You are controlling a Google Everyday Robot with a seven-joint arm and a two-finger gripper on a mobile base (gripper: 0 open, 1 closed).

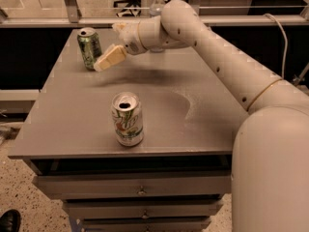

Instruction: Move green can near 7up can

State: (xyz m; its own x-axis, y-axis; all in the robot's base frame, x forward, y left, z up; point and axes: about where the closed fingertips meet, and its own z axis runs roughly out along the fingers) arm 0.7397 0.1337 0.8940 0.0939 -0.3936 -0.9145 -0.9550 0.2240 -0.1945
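The green can (90,48) stands upright at the far left corner of the grey table (207,115). The 7up can (127,119), mostly white with an open top, stands upright near the table's front edge, left of the middle. My gripper (109,58) hangs just above the table, right beside the green can on its right and slightly in front of it; I cannot tell if it touches the can. My arm (212,47) reaches in from the right across the back of the table. The gripper holds nothing that I can see.
A clear plastic bottle (157,0) stands at the table's back edge behind my arm. Drawers (140,190) sit under the tabletop. A dark shoe (9,220) is on the floor at the bottom left. A rail runs behind the table.
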